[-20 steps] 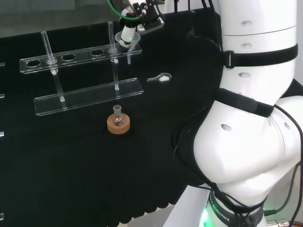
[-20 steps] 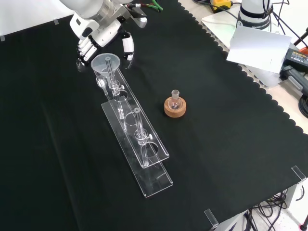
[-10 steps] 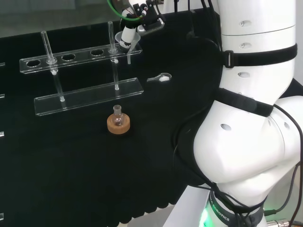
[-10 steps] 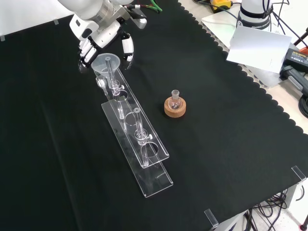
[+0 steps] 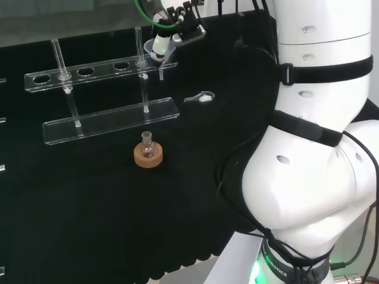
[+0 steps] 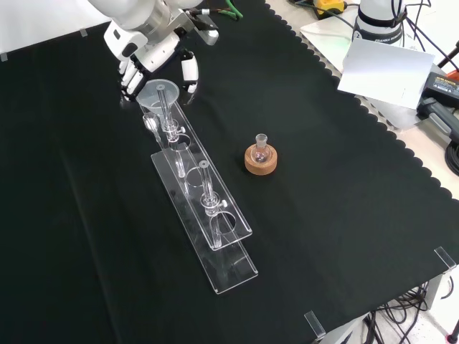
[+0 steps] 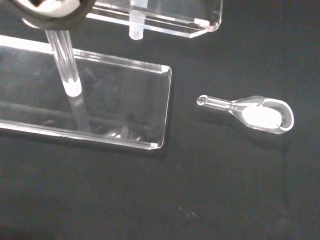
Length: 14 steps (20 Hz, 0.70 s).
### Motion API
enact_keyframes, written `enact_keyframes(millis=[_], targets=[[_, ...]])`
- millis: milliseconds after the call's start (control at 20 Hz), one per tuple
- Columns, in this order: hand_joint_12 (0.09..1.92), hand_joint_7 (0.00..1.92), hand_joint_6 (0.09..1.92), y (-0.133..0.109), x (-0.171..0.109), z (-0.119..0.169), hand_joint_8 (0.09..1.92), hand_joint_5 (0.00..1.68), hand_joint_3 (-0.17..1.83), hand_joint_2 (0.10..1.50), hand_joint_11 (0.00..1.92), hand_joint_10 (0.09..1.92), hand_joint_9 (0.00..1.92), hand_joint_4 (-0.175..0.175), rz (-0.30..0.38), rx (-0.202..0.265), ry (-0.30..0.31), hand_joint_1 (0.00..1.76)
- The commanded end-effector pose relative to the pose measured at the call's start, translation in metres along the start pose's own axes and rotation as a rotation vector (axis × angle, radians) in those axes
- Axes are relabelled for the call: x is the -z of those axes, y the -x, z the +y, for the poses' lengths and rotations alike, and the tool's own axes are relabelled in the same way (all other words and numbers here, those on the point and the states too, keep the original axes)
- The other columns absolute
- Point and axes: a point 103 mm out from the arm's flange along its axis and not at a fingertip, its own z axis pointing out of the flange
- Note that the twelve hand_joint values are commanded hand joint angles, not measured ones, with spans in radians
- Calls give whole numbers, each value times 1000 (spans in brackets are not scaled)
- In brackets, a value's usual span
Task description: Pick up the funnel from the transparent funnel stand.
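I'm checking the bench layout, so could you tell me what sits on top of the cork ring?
A small clear round flask stands upright on the cork ring, neck up. Whether the flask holds anything cannot be told.

The tabletop was covered in black cloth. The funnel and its stand were clear, the cork ring tan, the hand black and white.

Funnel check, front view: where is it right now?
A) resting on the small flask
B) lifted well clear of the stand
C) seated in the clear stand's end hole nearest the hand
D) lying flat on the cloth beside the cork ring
C: the funnel sits upright in the end of the clear stand, with the hand just behind it.
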Motion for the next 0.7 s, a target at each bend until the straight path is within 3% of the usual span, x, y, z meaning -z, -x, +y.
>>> enact_keyframes(millis=[50,300,550,700], targets=[[1362,460,87,0,3,-5,660,466,535,722,532,529,803,-14,-24,-53,134,780],[1293,616,196,0,25,-21,627,742,529,791,629,444,941,-3,-61,-66,224,798],[1269,654,486,2,52,-46,608,772,526,812,666,371,1000,15,-118,-76,241,817],[1268,667,536,3,64,-62,612,780,530,814,677,368,1018,17,-165,-93,234,822]])
